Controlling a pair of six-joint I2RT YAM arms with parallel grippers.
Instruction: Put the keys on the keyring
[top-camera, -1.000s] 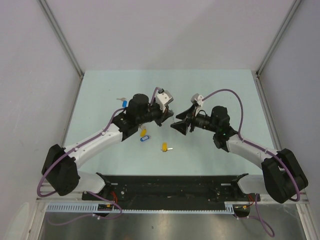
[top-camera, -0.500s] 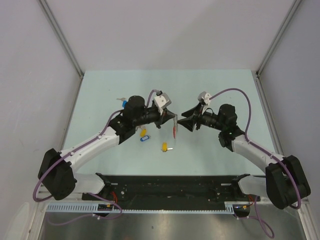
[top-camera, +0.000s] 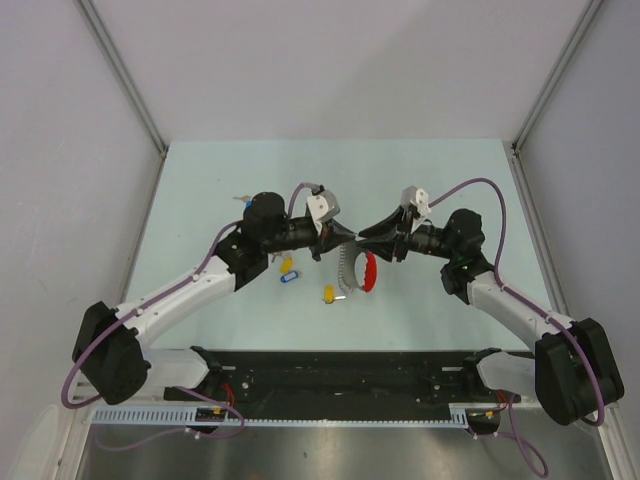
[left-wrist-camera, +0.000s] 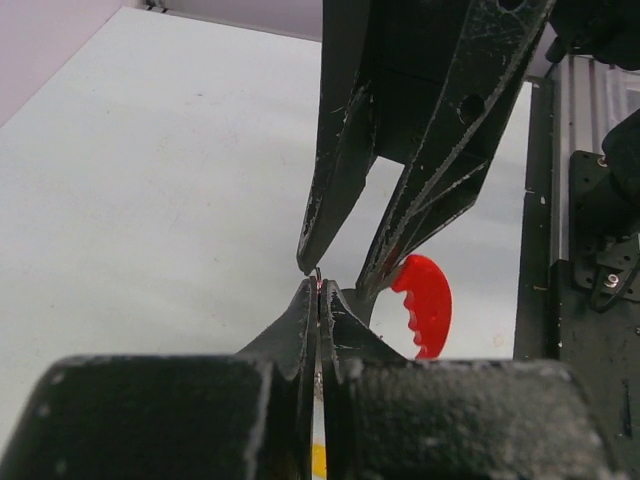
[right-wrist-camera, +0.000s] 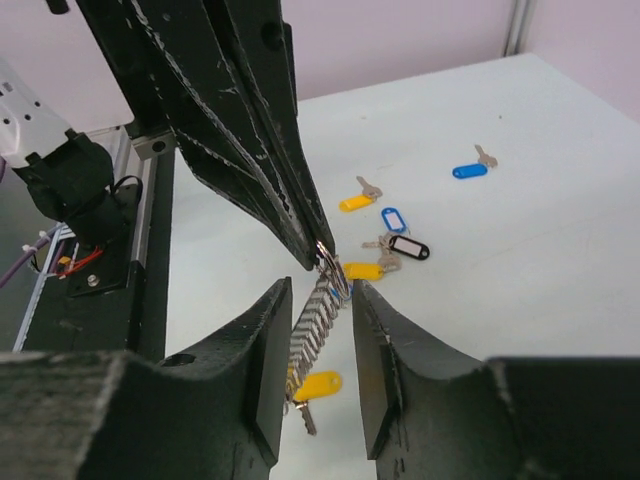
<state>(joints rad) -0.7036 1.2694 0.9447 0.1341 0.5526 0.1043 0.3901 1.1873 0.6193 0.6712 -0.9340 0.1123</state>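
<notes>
My left gripper (top-camera: 346, 238) (left-wrist-camera: 319, 288) is shut on the thin metal ring at the top of the keyring (top-camera: 368, 272), held above the table's middle. The grey chain (right-wrist-camera: 315, 322) hangs down from that ring, and the red arc (left-wrist-camera: 425, 305) dangles beside it. Facing it tip to tip, my right gripper (top-camera: 369, 236) (right-wrist-camera: 320, 297) is open, its fingers standing on either side of the chain without touching it. The keys lie loose on the table: a yellow-tagged one (right-wrist-camera: 318, 385) (top-camera: 330, 293) under the chain, and a group with yellow, blue and black tags (right-wrist-camera: 400, 245) (top-camera: 289, 272).
A blue-tagged key (right-wrist-camera: 467, 171) and a yellow-tagged one (right-wrist-camera: 355, 203) lie further out on the pale green table (top-camera: 440, 180). The black rail (top-camera: 340, 370) with both arm bases runs along the near edge. Grey walls close in the left, right and back.
My left gripper has pushed right with the keyring, which now hangs down with its red arc showing. The right gripper has backed off to the right and its jaws have narrowed round the chain.
</notes>
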